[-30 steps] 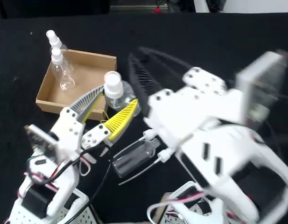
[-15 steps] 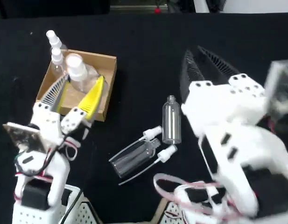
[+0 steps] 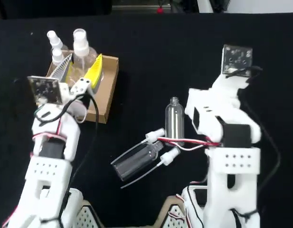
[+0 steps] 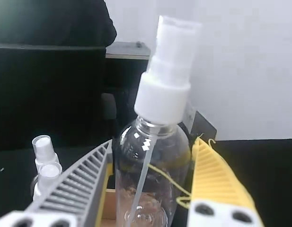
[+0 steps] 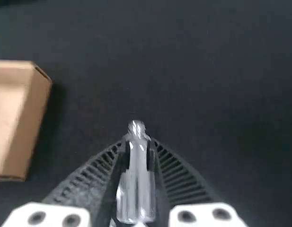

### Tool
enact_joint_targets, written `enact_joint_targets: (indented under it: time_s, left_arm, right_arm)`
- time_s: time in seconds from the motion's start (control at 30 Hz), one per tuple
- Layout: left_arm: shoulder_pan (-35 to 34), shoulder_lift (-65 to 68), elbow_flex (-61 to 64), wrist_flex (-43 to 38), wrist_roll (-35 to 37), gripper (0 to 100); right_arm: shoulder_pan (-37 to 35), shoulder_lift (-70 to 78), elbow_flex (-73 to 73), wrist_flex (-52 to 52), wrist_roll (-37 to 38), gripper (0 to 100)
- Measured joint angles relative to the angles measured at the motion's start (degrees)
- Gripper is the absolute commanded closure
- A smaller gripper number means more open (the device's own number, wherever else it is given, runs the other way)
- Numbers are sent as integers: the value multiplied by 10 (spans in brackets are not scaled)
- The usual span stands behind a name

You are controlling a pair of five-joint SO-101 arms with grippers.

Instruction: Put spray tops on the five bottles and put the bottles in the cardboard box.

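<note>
Left gripper point(image 3: 83, 59): grey and yellow fingers pinch a clear plastic bottle with a white spray top point(image 3: 81, 52) by its body, one finger on each side; the left wrist view shows the same hold point(image 4: 153, 142), with the bottle upright point(image 4: 153, 156). This bottle is over the far end of the open brown cardboard box point(image 3: 106, 95), which sits at the far left of the black table point(image 3: 137, 47). Whether its base touches the box floor cannot be told from above. Two more clear capped bottles point(image 3: 53, 38) point(image 3: 57, 56) stand upright at the box's far-left corner, just beside the grey finger; the nearer one is inside the box, while the farther one's footing is unclear. Right gripper point(image 5: 136, 142): black ribbed fingers are shut above an uncapped clear plastic bottle point(image 5: 135, 165). In the high view this bottle point(image 3: 174, 121) is near the table's middle, just left of the right arm, well apart from the box. Near side of it, a clear bottle lying on its side point(image 3: 136, 161) rests on the table, neck toward the right. Two loose white spray tops point(image 3: 155, 135) point(image 3: 170, 156) lie at that neck, dip tubes trailing toward the near left.
</note>
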Motion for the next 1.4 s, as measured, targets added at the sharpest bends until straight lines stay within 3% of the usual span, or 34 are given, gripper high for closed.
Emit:
enact_joint_targets:
  time_s: [0.13, 0.33, 0.6, 0.93, 1.2, 1.4]
  left_arm:
    - [-1, 90, 0, -91, 0, 769]
    - [-1, 185, 0, -163, 0, 765]
    - [-1, 276, -5, -178, 0, 764]
    - [3, 419, -100, -193, 0, 769]
    - [3, 545, -106, -404, 0, 765]
    - [3, 622, -128, -454, 0, 765]
  right_arm:
    - [5, 0, 96, -75, 0, 924]
    - [5, 0, 171, -136, 0, 924]
    - [5, 0, 201, -146, 0, 924]
    - [5, 0, 212, -149, 0, 924]
    - [5, 0, 212, -150, 0, 924]
    - [5, 0, 212, -150, 0, 924]
